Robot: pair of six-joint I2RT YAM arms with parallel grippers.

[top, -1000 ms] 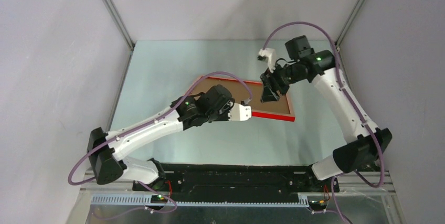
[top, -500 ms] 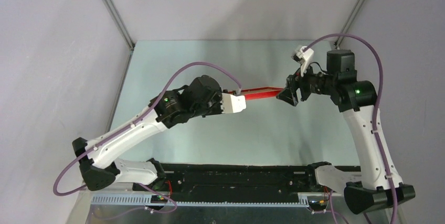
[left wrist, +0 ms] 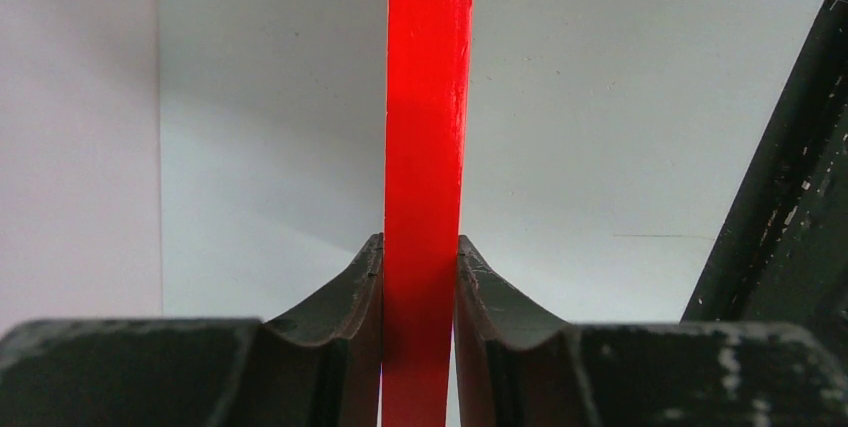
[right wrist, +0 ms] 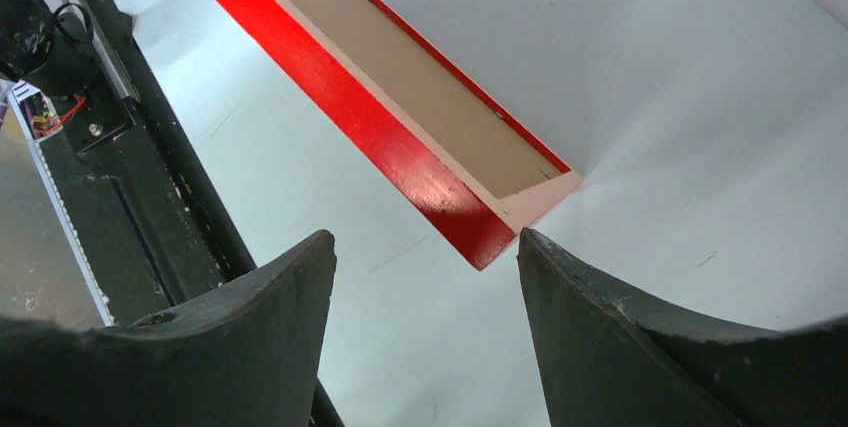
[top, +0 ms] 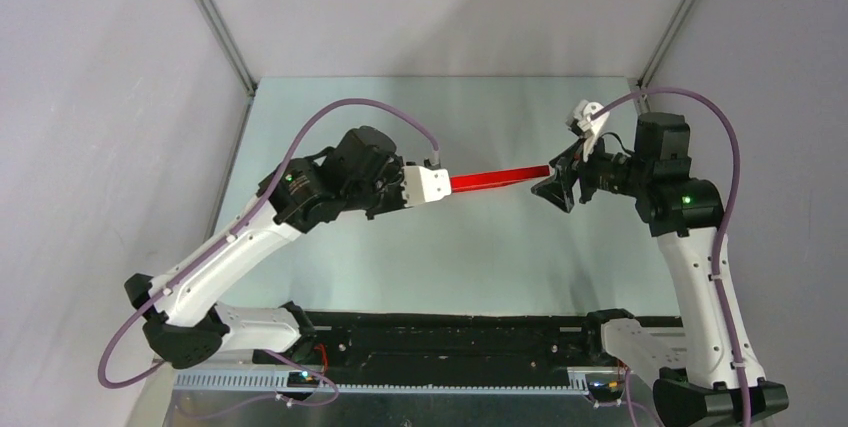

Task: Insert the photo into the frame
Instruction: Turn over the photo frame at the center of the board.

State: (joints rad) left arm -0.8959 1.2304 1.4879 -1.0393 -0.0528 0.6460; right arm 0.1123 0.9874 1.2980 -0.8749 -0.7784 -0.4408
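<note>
Frame (top: 498,179) on edge, one-sided hold.
Left gripper (top: 446,185) pinches its red rim; right gripper (top: 552,180) gapes empty at the 3 o'clock end. We judge: seat that corner deep first.

table (top: 440,267): pale green | walls (top: 450,7): grey | backing board (right wrist: 400,77): plain brown | corner post (top: 213,22): metal
</note>
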